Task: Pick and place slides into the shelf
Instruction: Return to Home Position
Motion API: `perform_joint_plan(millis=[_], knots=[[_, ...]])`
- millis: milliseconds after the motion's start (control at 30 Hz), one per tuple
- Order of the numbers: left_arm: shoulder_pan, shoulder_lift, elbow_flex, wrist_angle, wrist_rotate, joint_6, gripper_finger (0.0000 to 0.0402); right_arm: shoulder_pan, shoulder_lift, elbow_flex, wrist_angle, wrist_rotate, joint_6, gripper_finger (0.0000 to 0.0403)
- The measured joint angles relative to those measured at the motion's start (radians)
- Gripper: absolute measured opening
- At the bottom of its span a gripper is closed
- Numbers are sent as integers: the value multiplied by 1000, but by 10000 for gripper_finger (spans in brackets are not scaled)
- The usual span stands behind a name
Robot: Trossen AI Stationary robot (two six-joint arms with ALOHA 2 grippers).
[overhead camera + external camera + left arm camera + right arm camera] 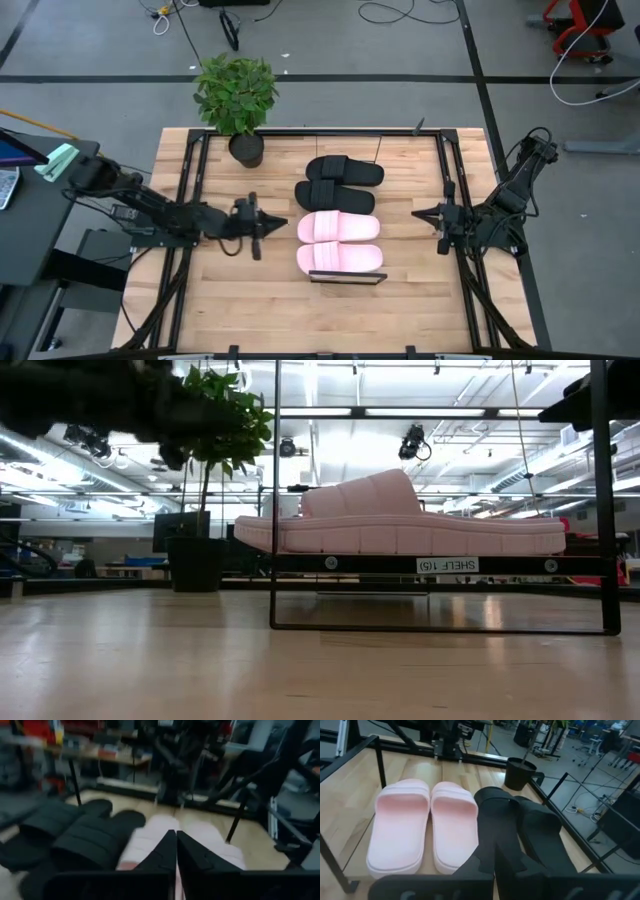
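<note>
Four slides lie side by side on the shelf at the table's middle: two black ones toward the far edge and two light pink ones toward the near edge. In the low view the nearest pink slide rests sole-down on the shelf board. My left gripper hovers shut just left of the pink slides, raised off the table. Its own view shows its fingers closed above the pink slides and black slides. My right gripper waits shut to the right of the row.
A potted plant stands at the table's far edge, left of the slides. Black frame rails run along both sides of the table. Bare wood lies between the shelf and the near edge.
</note>
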Motion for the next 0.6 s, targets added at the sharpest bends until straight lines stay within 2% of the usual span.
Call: perform_joint_plan(millis=[100, 300, 433, 600], knots=[[0, -37, -110, 172, 34, 79, 5, 0, 0, 0, 2, 16, 7, 1], [3, -101, -285, 456, 117, 152, 17, 0, 2, 0, 6, 51, 57, 1], [19, -138, -287, 453, 204, 219, 5, 0, 4, 0, 5, 100, 104, 1], [96, -168, -288, 457, 305, 305, 15, -3, 8, 0, -8, 190, 154, 1]])
